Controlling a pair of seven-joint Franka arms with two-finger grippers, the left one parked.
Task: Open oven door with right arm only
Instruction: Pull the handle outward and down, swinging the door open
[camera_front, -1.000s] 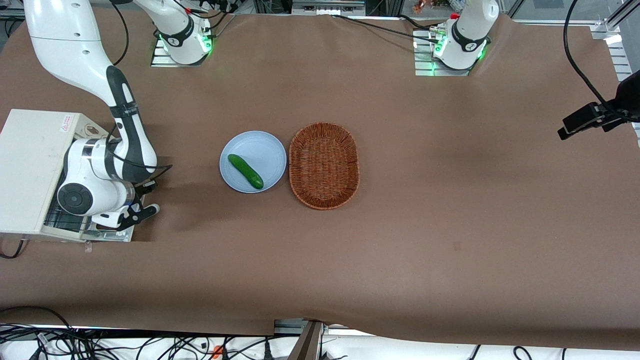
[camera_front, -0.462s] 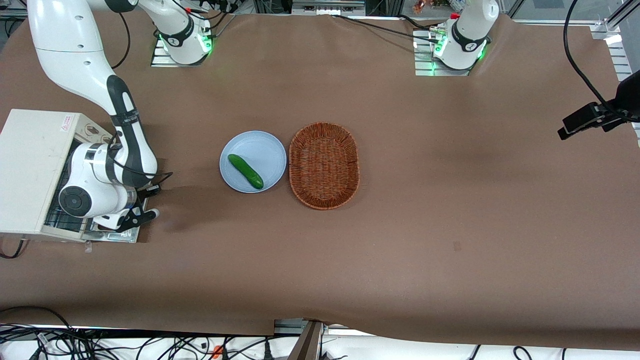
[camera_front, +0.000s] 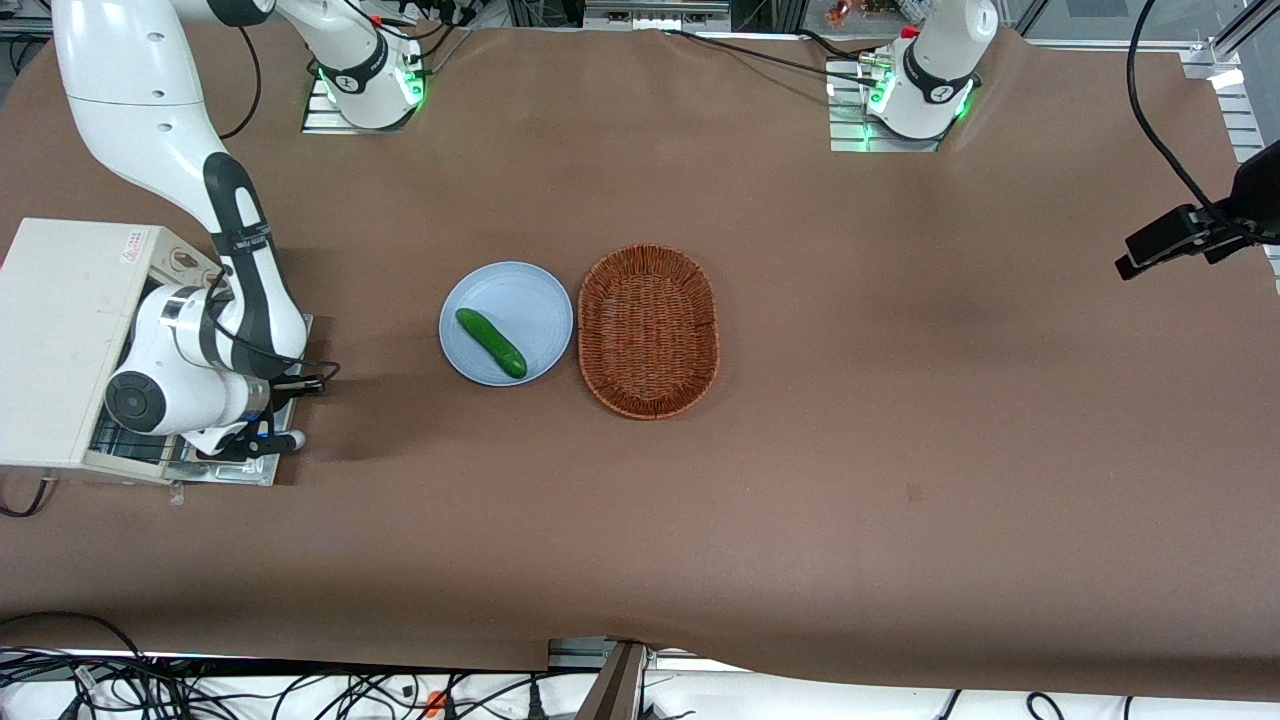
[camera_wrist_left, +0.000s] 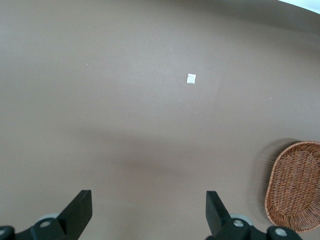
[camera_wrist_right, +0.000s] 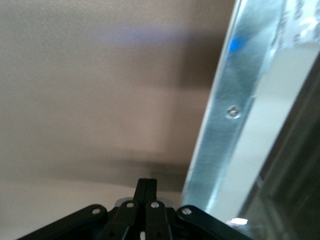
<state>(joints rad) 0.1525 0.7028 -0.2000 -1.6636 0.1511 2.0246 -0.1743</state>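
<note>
The white toaster oven (camera_front: 60, 340) stands at the working arm's end of the table. Its oven door (camera_front: 228, 473) hangs open and lies low over the table in front of the oven, with the wire rack showing inside. The right arm's wrist (camera_front: 190, 370) covers most of the door. My gripper (camera_front: 285, 440) is shut and empty, just above the door's outer edge. In the right wrist view the shut fingertips (camera_wrist_right: 147, 183) point past the door's silver frame (camera_wrist_right: 232, 112) and its dark glass (camera_wrist_right: 295, 175). The bar handle is hidden.
A pale blue plate (camera_front: 530, 300) holding a green cucumber (camera_front: 491, 342) sits mid-table. A brown wicker basket (camera_front: 648, 330) lies beside it and also shows in the left wrist view (camera_wrist_left: 295, 185). Brown cloth (camera_front: 900, 400) covers the table.
The right arm's wrist has shifted toward the oven and the gripper has moved a little lower. The door's silver frame now shows a little farther out from the oven.
</note>
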